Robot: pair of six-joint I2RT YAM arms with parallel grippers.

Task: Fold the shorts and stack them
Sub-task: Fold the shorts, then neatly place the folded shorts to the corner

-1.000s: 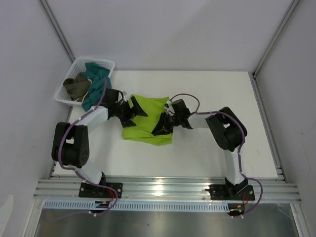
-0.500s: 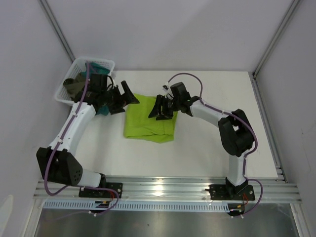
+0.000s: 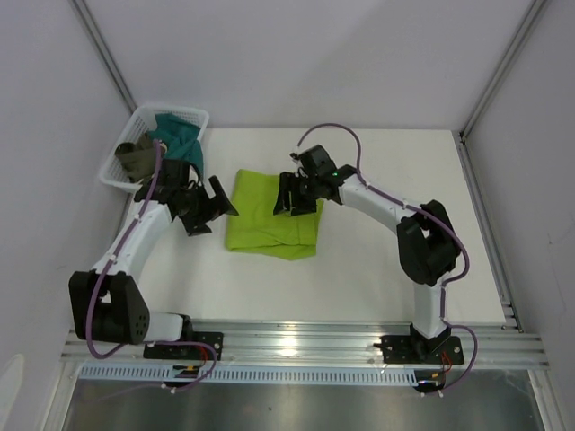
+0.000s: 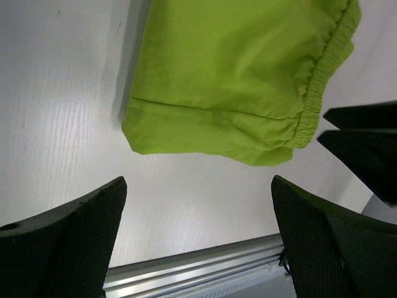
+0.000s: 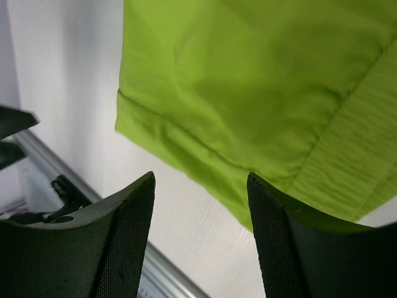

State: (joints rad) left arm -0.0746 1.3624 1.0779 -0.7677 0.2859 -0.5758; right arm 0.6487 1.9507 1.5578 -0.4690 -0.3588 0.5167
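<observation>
Since I let go, shorts [image 3: 272, 215] lie folded mid-frame | left end effector [image 3: 214, 208] wide | right end effector [image 3: 292, 205] parted, empty | stacking remains

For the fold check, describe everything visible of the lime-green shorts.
The shorts are bright lime-green thin fabric, folded into a rough rectangle lying flat on the white table. A gathered elastic waistband and stitched hem show. The open right tool hangs over the far right corner, gripping nothing.
</observation>
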